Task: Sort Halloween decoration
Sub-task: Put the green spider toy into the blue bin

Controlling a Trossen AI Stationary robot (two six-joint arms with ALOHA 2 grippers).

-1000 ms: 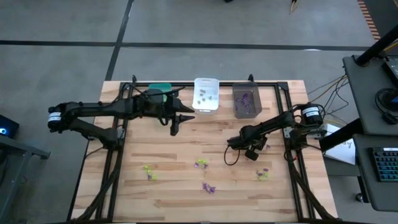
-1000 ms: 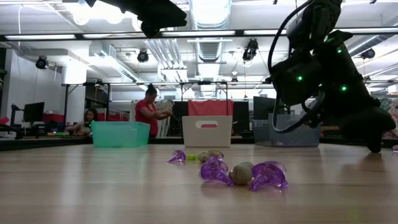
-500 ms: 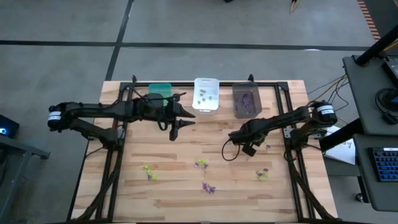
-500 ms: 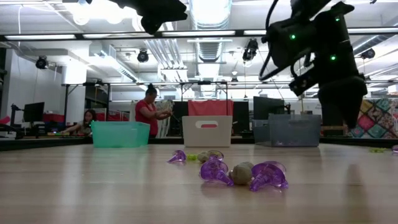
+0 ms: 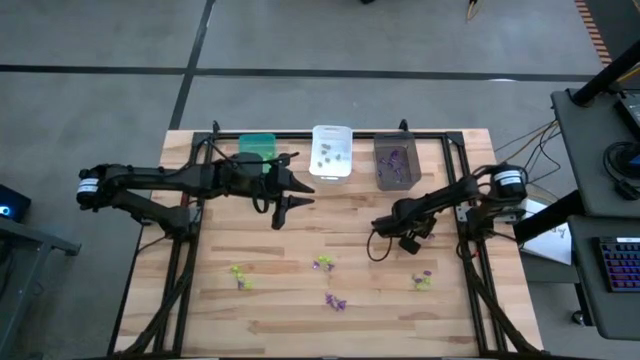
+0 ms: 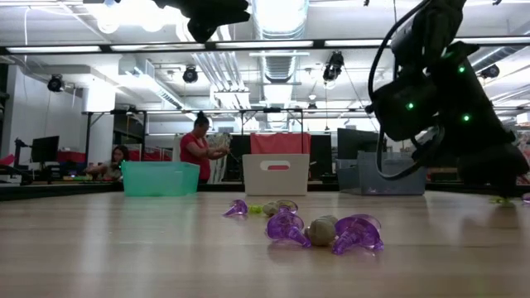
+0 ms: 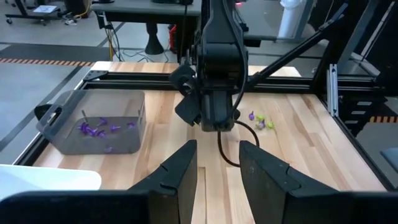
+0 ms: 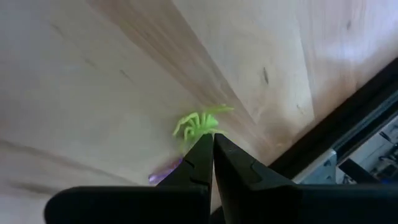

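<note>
Fingers of right gripper (image 5: pixel 411 238) closed, empty, left gripper (image 5: pixel 283 205) parted, purple trinkets (image 5: pixel 397 162) in grey bin (image 5: pixel 396 183), greyish ones (image 5: pixel 330 152) in white bin (image 5: pixel 331 173)

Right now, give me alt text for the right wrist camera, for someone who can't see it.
The right gripper is shut, its two dark fingers pressed together and pointing at a small yellow-green spiky trinket on the wooden table. A bit of purple trinket shows beside the fingers.

Purple trinkets (image 6: pixel 323 231) on table (image 6: pixel 124 248), bins (image 6: pixel 275 174) behind.
</note>
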